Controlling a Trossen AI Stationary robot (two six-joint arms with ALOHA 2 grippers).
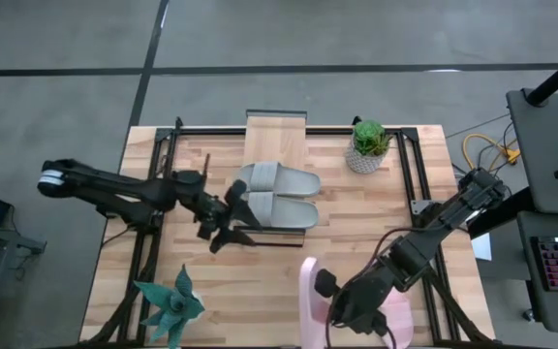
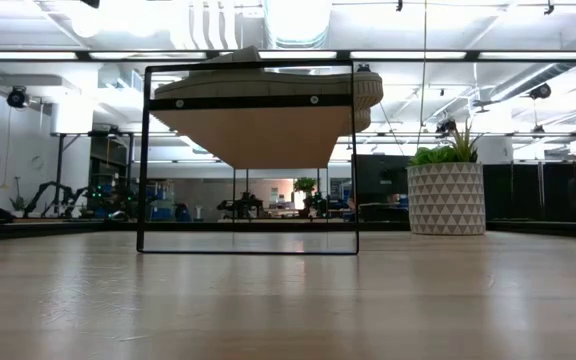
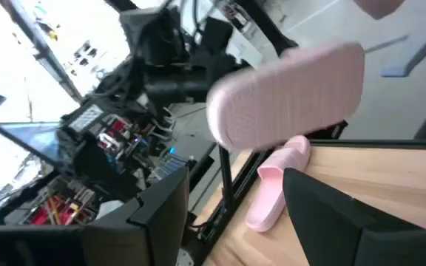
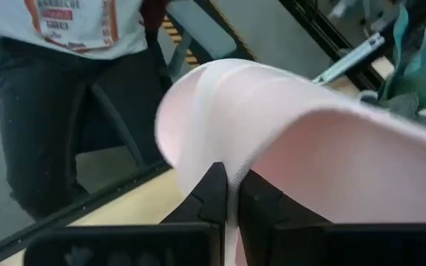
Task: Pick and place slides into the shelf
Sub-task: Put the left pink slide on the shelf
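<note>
I've got the right end effector clamped on a pale pink foam slide, near table edge. Narrow wood-top black-frame shelf w/ the grey slide pair lies straight fwd; pink's long axis already points there. Left end effector part open, empty, beside shelf. 2nd pink slide on table.

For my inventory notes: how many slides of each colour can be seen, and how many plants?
Grey slides: 2, on the shelf
Pink slides: 2, one in the right gripper
Potted plants: 2
Total: 6
</note>
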